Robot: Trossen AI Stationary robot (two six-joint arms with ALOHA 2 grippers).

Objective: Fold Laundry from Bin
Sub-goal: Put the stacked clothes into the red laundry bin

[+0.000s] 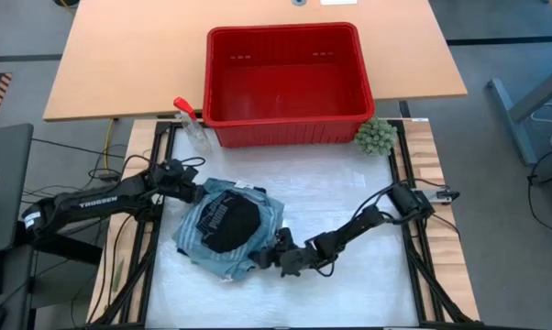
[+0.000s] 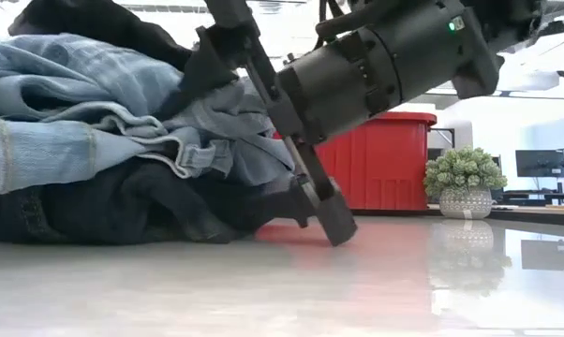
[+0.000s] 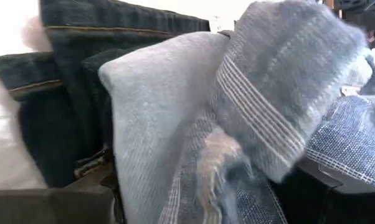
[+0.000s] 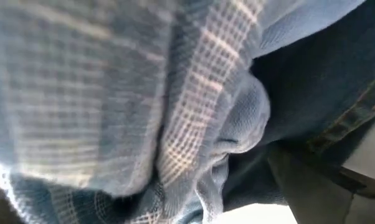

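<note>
You have the soft pile of laundry (image 1: 228, 225), light blue denim with a small black piece on top, lying on the white table mat (image 1: 349, 183) in front of the rectangular red plastic bin (image 1: 285, 82). Your left gripper (image 1: 195, 191) sits at the pile's far left edge, fingers spread around cloth. Your right gripper (image 1: 278, 252) presses into the pile's near right edge, fingers wide apart, one fingertip (image 2: 333, 223) on the mat. A green potted plant (image 1: 375, 136) stands beside the bin's corner.

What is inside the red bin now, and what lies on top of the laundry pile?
The bin looks empty in the high view; its bare red floor shows. On the laundry pile lies a black piece. What is folded beneath the pile's upper layers is covered.
</note>
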